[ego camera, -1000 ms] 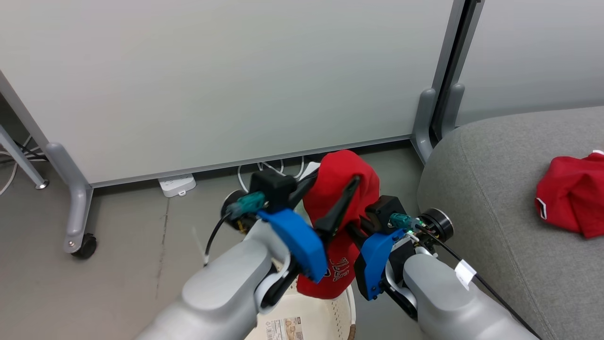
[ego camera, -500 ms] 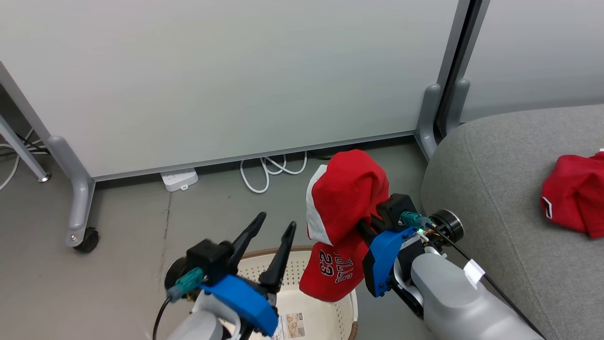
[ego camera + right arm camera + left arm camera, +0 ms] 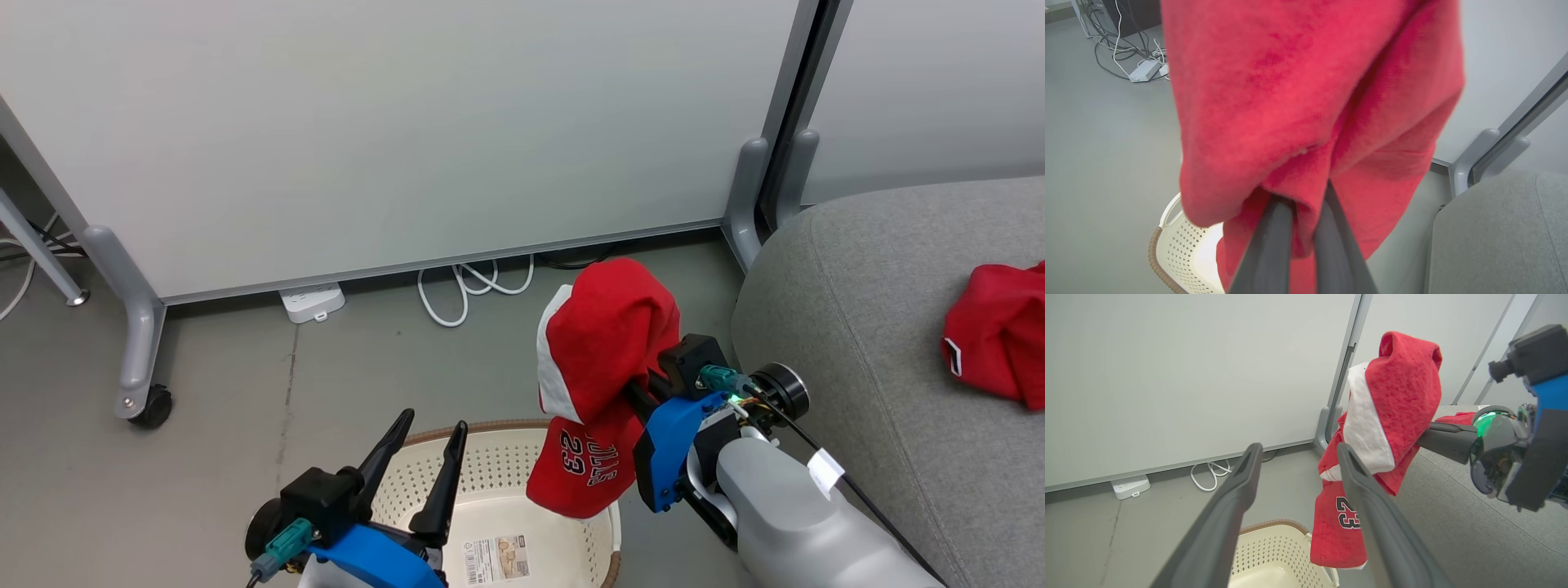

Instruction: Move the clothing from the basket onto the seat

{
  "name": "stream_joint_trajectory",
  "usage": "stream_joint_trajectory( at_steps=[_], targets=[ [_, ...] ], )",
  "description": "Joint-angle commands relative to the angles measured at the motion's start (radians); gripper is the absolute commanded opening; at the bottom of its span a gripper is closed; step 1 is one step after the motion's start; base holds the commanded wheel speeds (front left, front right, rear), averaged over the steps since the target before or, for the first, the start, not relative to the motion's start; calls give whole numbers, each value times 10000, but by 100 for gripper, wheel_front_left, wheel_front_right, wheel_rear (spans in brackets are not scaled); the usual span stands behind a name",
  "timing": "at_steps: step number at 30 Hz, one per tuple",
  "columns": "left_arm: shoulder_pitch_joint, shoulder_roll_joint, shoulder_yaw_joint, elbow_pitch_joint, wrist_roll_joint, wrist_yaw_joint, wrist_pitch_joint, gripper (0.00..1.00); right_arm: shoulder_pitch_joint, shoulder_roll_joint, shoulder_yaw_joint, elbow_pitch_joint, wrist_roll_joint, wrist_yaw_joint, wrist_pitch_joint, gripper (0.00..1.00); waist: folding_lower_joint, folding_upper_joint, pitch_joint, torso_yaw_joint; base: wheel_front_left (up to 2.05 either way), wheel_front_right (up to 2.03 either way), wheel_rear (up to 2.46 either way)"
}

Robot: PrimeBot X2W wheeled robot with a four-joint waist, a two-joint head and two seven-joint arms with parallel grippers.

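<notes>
Grey floor (image 3: pixel 204 425) before a white partition (image 3: pixel 408 122). The left hand (image 3: pixel 433 420), spread, has withdrawn to 7 o'clock above the basket (image 3: pixel 506 457). The right hand (image 3: pixel 1306 220) alone pinches the red number-23 garment (image 3: pixel 608 351), lifted clear, so only its carry to the sofa (image 3: pixel 857 310) at 3 o'clock appears to remain.

Red 23 garment (image 3: pixel 608 343) hanging above white basket (image 3: pixel 506 490), second garment (image 3: pixel 996 335) on grey seat (image 3: pixel 857 310)
</notes>
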Motion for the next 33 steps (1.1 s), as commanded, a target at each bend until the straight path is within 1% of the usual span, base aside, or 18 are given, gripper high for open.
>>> stream_joint_trajectory(
  at_steps=[1, 8, 13, 21, 33],
  targets=[
    [105, -25, 158, 25, 108, -60, -29, 100, -45, -22, -26, 32, -39, -11, -49, 0, 1, 0, -6, 0, 0, 0, 0],
    [197, -266, 475, 143, 404, -222, -29, 100, 34, 22, -7, -15, -29, -11, -61, 0, 1, 0, -27, -99, 0, 0, 0],
    [227, -363, 601, 135, 546, -275, -29, 100, -96, 1, 2, -23, -42, -11, -65, 0, 1, 0, 28, -471, 0, 0, 0],
    [42, -424, 745, 71, 700, -317, -28, 100, -200, -29, 13, -62, -90, -11, -63, 0, 1, 0, 235, -1628, 0, 0, 0],
    [-226, -441, 347, 33, 685, -321, -30, 100, -182, -110, -139, -108, -107, -11, -64, 0, 1, 0, 444, -3629, 0, 0, 0]
  ],
)
